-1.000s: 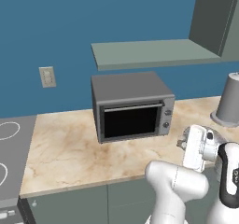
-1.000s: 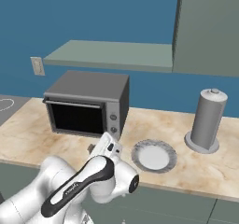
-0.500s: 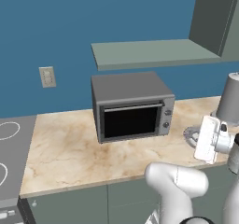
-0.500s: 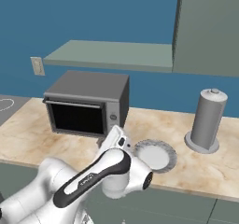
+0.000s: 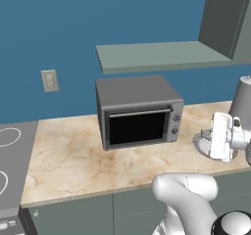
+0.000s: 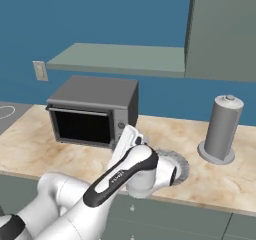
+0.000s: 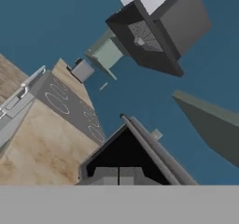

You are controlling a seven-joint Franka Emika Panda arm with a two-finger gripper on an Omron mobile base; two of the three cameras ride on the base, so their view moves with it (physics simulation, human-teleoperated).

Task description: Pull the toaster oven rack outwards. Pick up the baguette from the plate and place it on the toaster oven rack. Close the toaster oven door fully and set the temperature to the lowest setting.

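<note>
We see the toaster oven [image 5: 138, 111] at the counter's [image 5: 73, 155] back edge, door [image 5: 139, 127] shut, open counter before it. Fingers [image 7: 118, 175] pressed together, empty, near the plate [image 6: 177, 165] by the front edge.

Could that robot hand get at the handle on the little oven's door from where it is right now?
Probably yes: the toaster oven door is shut and faces open counter, with nothing between it and the gripper, whose jaws are shut.
</note>
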